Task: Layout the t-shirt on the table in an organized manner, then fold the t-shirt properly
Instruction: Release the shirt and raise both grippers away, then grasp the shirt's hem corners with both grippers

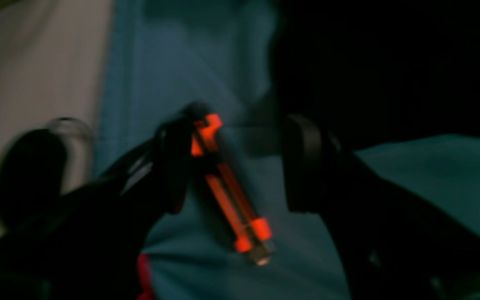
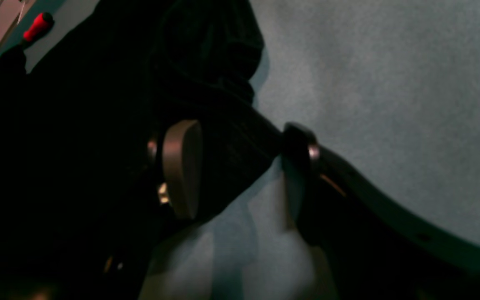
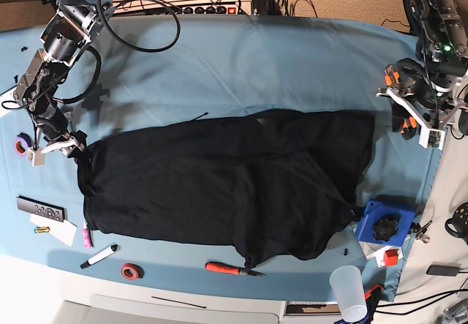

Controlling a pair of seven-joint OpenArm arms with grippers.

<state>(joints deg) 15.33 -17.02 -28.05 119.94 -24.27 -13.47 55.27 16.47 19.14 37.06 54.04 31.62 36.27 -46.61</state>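
Note:
The black t-shirt (image 3: 227, 185) lies spread across the middle of the light blue table (image 3: 256, 61), with wrinkles and its right part bunched. My right gripper (image 3: 64, 145) is at the shirt's upper left corner. In the right wrist view this gripper (image 2: 240, 166) is open, and a fold of the shirt (image 2: 119, 104) lies between its jaws, just above the table (image 2: 390, 83). My left gripper (image 3: 413, 123) is at the table's right edge, beside the shirt's right end. In the left wrist view it (image 1: 240, 166) is open and empty, and the shirt (image 1: 390, 62) is dark beyond it.
A blurred orange-and-black bar (image 1: 227, 187) shows between the left fingers. A blue box (image 3: 384, 225), a clear cup (image 3: 349, 291), a red-handled screwdriver (image 3: 227, 268), a marker (image 3: 99, 256), a red tape roll (image 3: 131, 271) and a remote (image 3: 40, 208) lie along the front and sides.

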